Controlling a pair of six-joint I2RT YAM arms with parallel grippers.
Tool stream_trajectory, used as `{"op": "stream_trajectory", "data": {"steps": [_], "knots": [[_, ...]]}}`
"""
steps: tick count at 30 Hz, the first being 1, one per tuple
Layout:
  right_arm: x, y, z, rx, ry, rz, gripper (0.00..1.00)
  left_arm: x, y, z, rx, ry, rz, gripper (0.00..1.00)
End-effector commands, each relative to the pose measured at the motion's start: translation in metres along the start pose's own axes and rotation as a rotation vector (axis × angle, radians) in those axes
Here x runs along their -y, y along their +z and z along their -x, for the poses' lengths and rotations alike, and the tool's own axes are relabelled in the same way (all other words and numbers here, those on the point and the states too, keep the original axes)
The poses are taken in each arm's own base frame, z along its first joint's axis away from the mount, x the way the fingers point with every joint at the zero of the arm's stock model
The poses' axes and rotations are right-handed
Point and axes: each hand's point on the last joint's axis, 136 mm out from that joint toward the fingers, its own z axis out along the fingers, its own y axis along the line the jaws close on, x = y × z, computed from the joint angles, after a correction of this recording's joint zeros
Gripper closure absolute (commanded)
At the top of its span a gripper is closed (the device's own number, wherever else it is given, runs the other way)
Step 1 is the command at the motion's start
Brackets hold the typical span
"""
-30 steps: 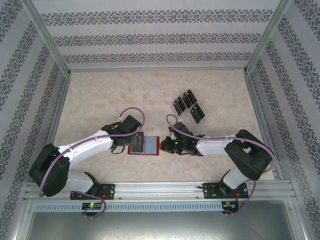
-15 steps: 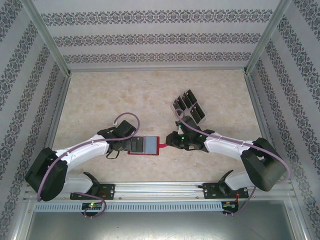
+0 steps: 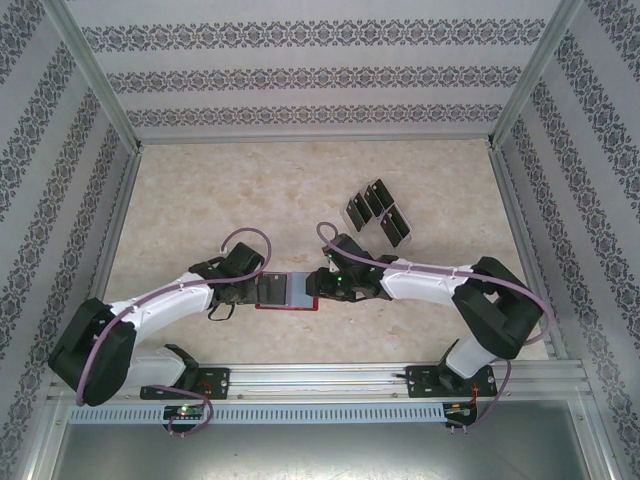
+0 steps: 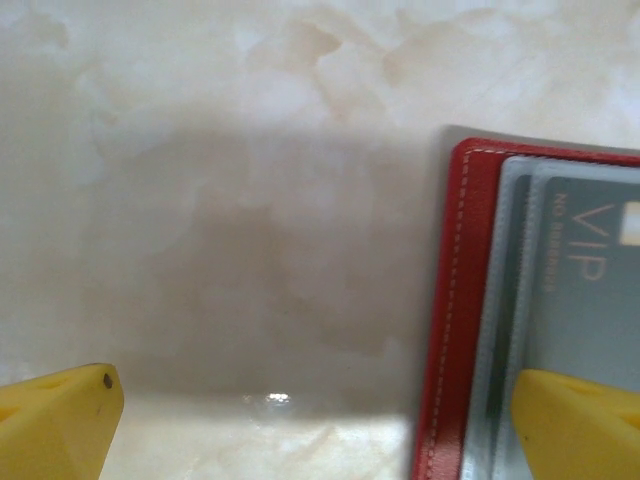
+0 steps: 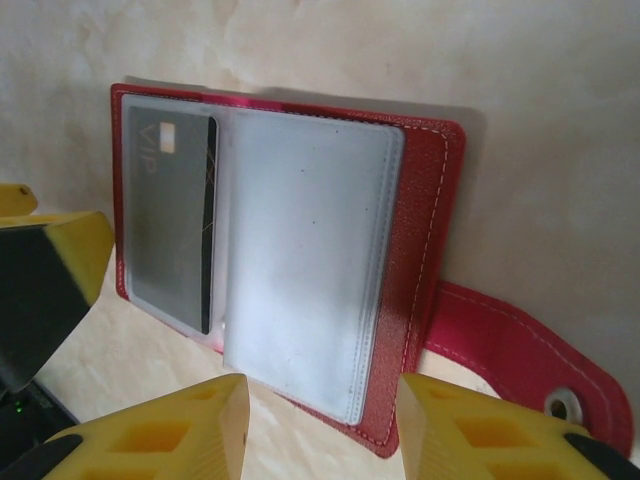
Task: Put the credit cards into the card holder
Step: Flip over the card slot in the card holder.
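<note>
The card holder (image 3: 289, 291) lies open on the table between my two grippers; it is red with grey translucent pockets (image 5: 305, 260). One dark card marked VIP (image 5: 170, 230) sits in its left pocket, and its snap tab (image 5: 520, 350) lies flat to the right. Several black credit cards (image 3: 378, 212) lie in a loose group farther back on the right. My left gripper (image 4: 315, 430) is open at the holder's left edge (image 4: 455, 320), one yellow finger (image 4: 575, 425) over the VIP pocket. My right gripper (image 5: 320, 430) is open, over the holder's right half.
The marble-patterned tabletop (image 3: 200, 200) is walled by patterned panels with aluminium posts. A metal rail (image 3: 320, 378) runs along the near edge under the arm bases. The left gripper's yellow finger (image 5: 50, 250) shows beside the holder in the right wrist view.
My right gripper has moved left, from beside the snap tab to the holder's right edge. My left gripper has shifted slightly left and stays at the holder's left side.
</note>
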Motion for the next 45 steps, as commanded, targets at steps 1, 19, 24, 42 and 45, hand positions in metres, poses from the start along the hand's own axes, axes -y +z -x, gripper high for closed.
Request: {"op": "stream_trajectory", "data": {"steps": [1,19,24,42,45], "knots": [[-0.004,0.005,0.005,0.012,-0.002,-0.021,0.57,0.011,-0.005,0.012,0.052,0.004,-0.066,0.0],[-0.012,0.023,0.003,-0.019,-0.011,-0.041,0.57,0.005,0.021,-0.012,-0.018,-0.038,-0.055,0.0],[-0.014,0.03,0.003,-0.029,-0.011,-0.045,0.57,0.004,0.023,-0.015,-0.023,-0.042,-0.058,0.0],[-0.043,0.046,0.008,-0.057,0.0,0.036,0.56,0.007,0.02,-0.014,-0.005,-0.067,-0.091,0.0],[-0.046,0.046,0.009,-0.057,0.001,0.042,0.56,0.007,0.009,-0.008,0.034,-0.095,-0.105,0.0]]}}
